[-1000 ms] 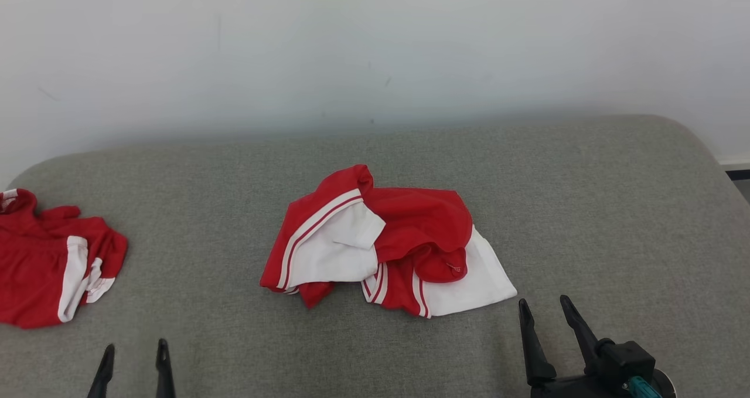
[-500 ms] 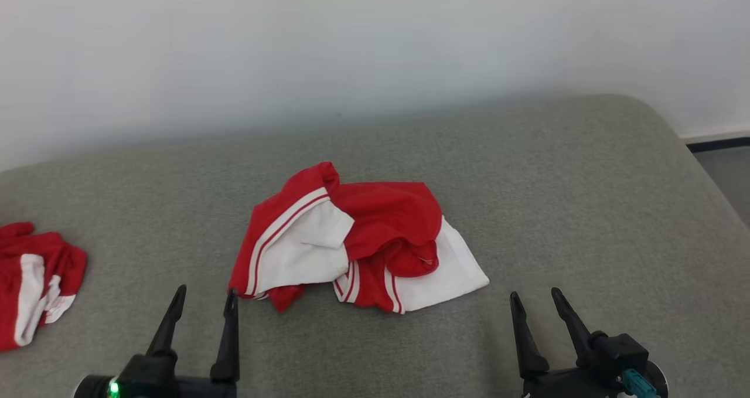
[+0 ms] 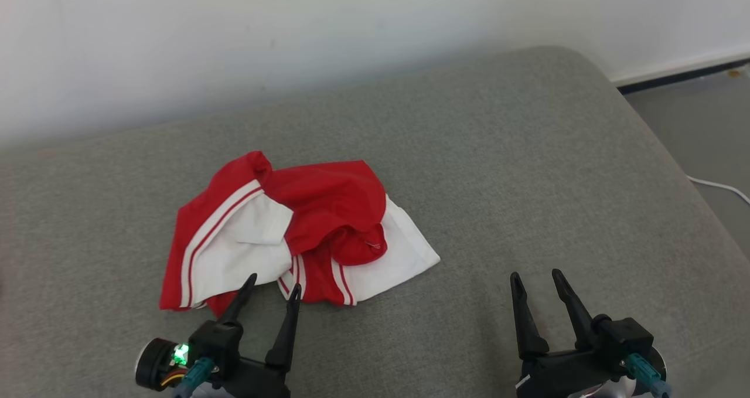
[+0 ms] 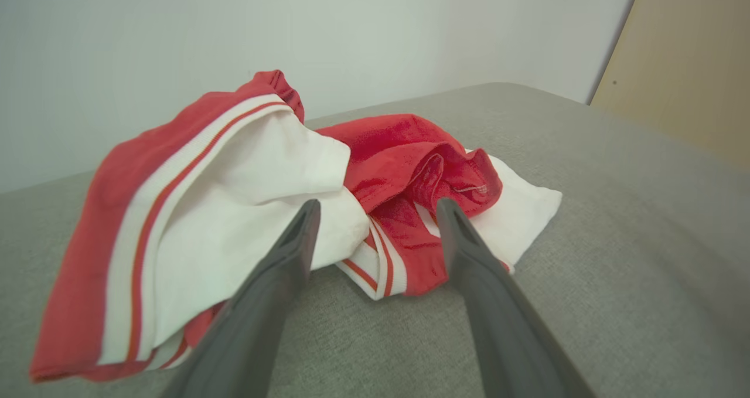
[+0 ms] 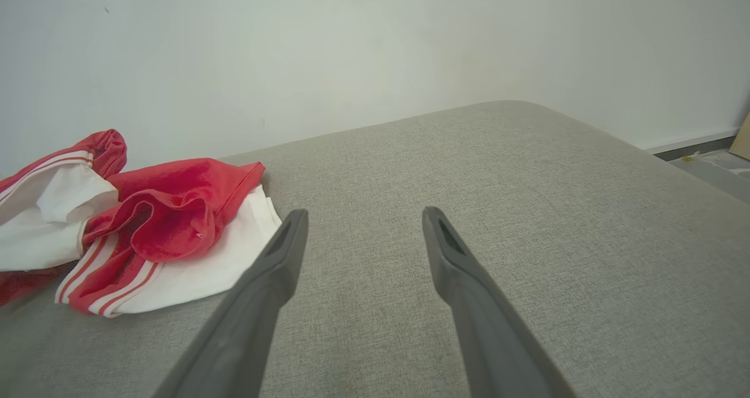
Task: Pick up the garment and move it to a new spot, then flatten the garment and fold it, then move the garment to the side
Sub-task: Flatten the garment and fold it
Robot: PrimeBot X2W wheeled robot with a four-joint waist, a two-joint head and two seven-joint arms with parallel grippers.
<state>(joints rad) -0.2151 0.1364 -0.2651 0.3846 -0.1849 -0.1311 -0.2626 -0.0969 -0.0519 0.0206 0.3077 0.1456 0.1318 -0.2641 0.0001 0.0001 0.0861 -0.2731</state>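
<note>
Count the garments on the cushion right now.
1: a crumpled red-and-white garment lies left of centre on the grey cushion, just beyond the left gripper. More could lie outside the camera views.

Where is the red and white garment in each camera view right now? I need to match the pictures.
Head view: garment left of centre, near edge by the open left end effector.
Left wrist view: garment centre-left, straight ahead of the fingers.
Right wrist view: garment at left edge, mid-height.
Shared landmark: grey cushion, its rounded far corner.
</note>
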